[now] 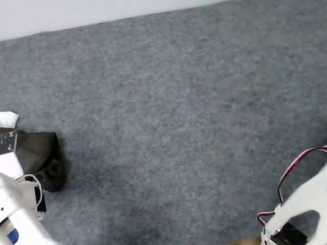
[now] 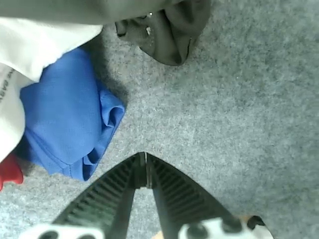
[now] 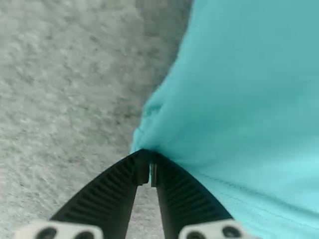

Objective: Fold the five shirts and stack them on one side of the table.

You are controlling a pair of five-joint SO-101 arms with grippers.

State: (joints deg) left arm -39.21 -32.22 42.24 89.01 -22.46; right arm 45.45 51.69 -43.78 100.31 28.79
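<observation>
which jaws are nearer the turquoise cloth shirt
Right. Its jaws sit at the edge of the turquoise cloth shirt; the left jaws are across the table, by the blue cloth shirt.

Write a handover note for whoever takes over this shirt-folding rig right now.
Left hand: shut, empty, over bare table beside the blue shirt.
Right hand: shut at the turquoise shirt edge; can't tell if it pinches cloth.
Things: blue shirt, white shirt, dark shirt and red cloth heaped by the left arm; turquoise shirt by the right arm.
Done: heap looks rumpled, not neatly stacked.
Left: likely fold the turquoise shirt, add it, tidy the heap.
</observation>
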